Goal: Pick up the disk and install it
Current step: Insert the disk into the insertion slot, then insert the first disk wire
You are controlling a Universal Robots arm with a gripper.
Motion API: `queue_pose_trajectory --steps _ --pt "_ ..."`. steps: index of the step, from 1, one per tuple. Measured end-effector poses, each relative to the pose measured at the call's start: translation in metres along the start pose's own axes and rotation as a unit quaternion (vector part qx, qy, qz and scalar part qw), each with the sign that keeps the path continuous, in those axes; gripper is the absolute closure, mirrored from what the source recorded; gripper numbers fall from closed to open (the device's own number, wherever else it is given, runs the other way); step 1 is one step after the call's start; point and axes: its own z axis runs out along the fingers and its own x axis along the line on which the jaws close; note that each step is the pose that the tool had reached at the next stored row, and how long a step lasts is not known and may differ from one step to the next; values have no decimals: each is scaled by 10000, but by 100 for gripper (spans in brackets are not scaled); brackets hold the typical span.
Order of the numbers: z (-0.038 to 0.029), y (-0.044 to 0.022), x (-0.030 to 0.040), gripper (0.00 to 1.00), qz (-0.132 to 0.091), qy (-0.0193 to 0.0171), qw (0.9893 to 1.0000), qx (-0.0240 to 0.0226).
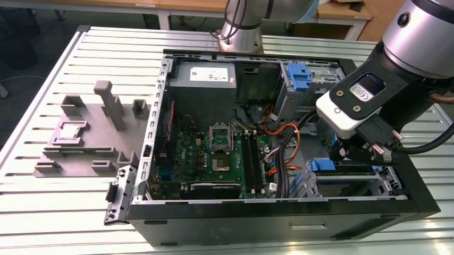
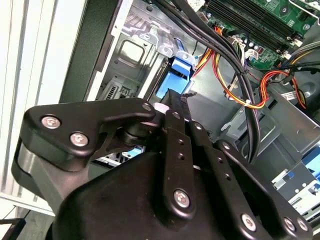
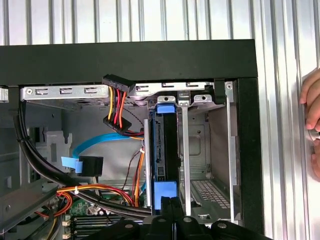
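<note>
Exterior view, left of frame: grey tray (image 1: 78, 151) on slatted table (image 1: 50, 223). Centre: open computer case (image 1: 277, 220), green circuit board (image 1: 206, 154) inside. Right: arm (image 1: 397, 69) reaches into the case. First wrist view: gripper (image 3: 172, 210) is clenched, empty, tips against the blue end of the disk (image 3: 165, 145), which stands on edge in the metal bay (image 3: 200, 150).

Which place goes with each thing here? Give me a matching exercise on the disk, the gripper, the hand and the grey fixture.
1 disk
2 gripper
3 hand
4 grey fixture

A on the table, to the exterior view's left of the case
B on edge in the drive bay
C a person's, over the table slats in the first wrist view
D at the disk's blue end, fingers together

Pairs: 1-B, 2-D, 3-C, 4-A
</note>
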Motion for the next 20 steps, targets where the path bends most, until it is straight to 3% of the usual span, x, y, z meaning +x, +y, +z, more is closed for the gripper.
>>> queue_pose_trajectory --steps 20 --pt "3 0 0 90 0 0 10000 0"
